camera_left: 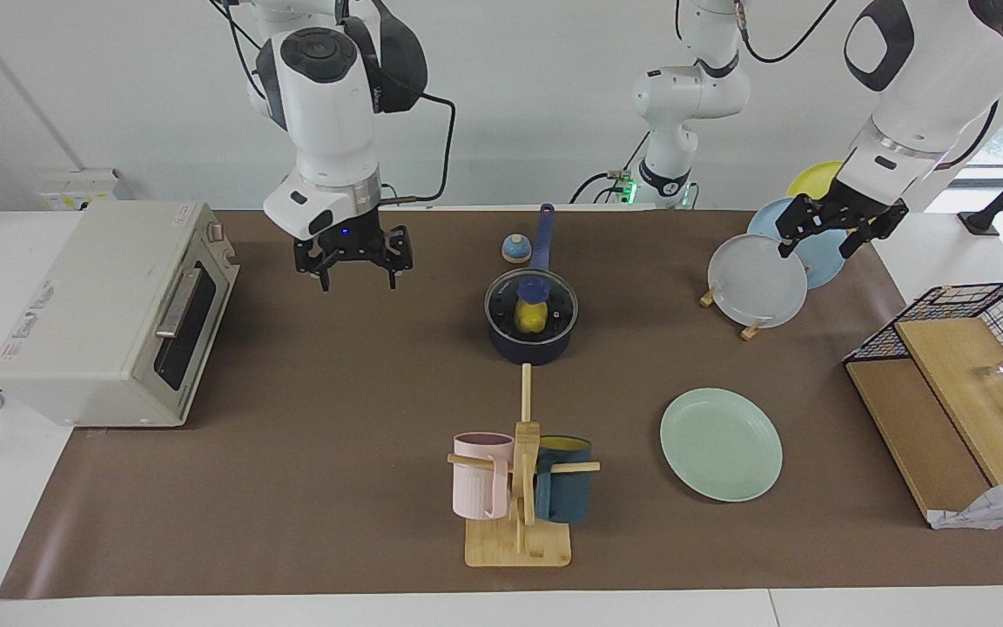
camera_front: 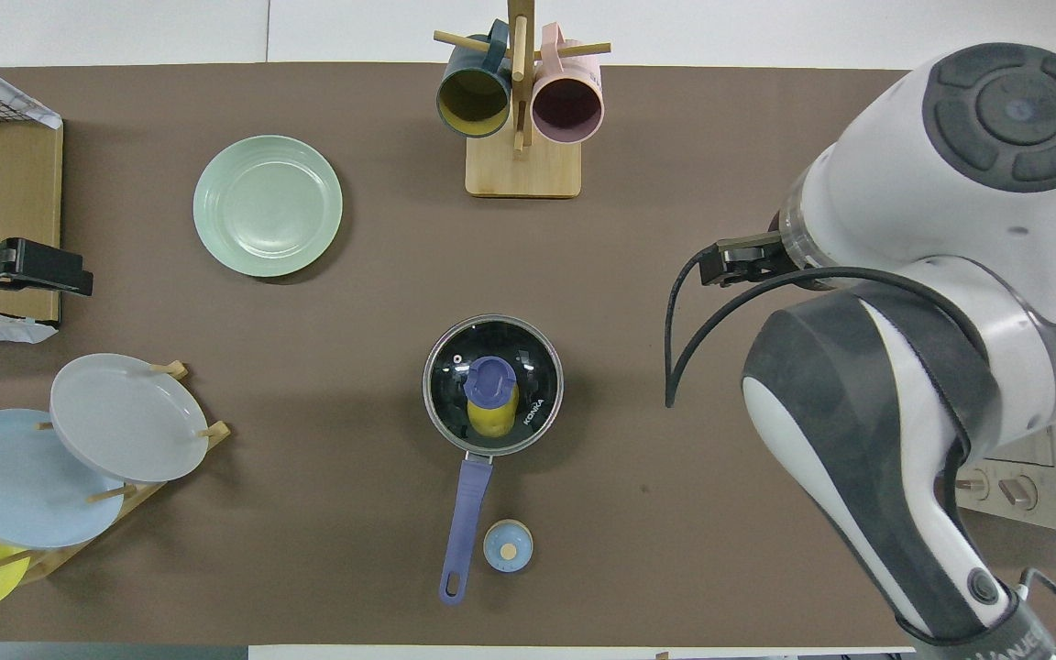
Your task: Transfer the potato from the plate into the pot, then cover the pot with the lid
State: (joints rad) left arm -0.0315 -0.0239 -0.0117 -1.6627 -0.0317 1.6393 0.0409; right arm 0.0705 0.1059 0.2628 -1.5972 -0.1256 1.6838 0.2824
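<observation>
The dark navy pot (camera_left: pixel 532 344) (camera_front: pixel 493 440) stands mid-table, its long blue handle pointing toward the robots. The glass lid (camera_left: pixel 554 305) (camera_front: pixel 533 376) with a blue knob sits on the pot. Through the glass I see the yellow potato (camera_left: pixel 532 320) (camera_front: pixel 491 417) inside the pot. The mint-green plate (camera_left: pixel 721 444) (camera_front: pixel 268 204) lies bare, farther from the robots than the pot and toward the left arm's end. My right gripper (camera_left: pixel 359 280) hangs open and holds nothing, above the mat between the oven and the pot. My left gripper (camera_left: pixel 817 246) is open, up high, a little farther out than the rack of upright plates.
A toaster oven (camera_left: pixel 110 313) stands at the right arm's end. A wooden mug rack (camera_left: pixel 519 488) (camera_front: pixel 521 110) with two mugs is farther out than the pot. A small bell (camera_left: pixel 516 249) (camera_front: pixel 508 546) sits beside the pot handle. Upright plates (camera_left: pixel 758 279) and a wire basket (camera_left: pixel 972 348) fill the left arm's end.
</observation>
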